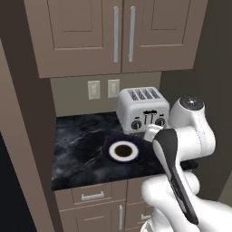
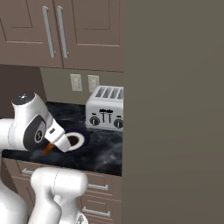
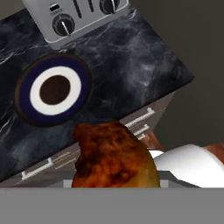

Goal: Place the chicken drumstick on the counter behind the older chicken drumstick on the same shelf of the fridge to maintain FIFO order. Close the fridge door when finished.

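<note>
Brown roasted chicken drumstick (image 3: pixel 114 156) held up off the shiny black marble counter (image 1: pixel 79 149).

We see our claw (image 2: pixel 47 148) held wide apart around it, above the counter's front edge. A dark blue round plate with a white ring (image 1: pixel 123 151) sits mid-counter, a silver metal toaster (image 1: pixel 141 108) just behind, at the back edge.

A domestic kitchen: a glossy black marble counter (image 1: pixel 81 149) veined in white sits above taupe drawer fronts (image 1: pixel 93 195) with bar pulls. Matching wall cabinets (image 1: pixel 115 34) with long grey handles hang overhead. A chrome four-slot toaster (image 1: pixel 142 108) stands against the backsplash beneath two wall outlets (image 1: pixel 103 89), with a blue-rimmed plate (image 1: pixel 123 151) just before it.
</note>
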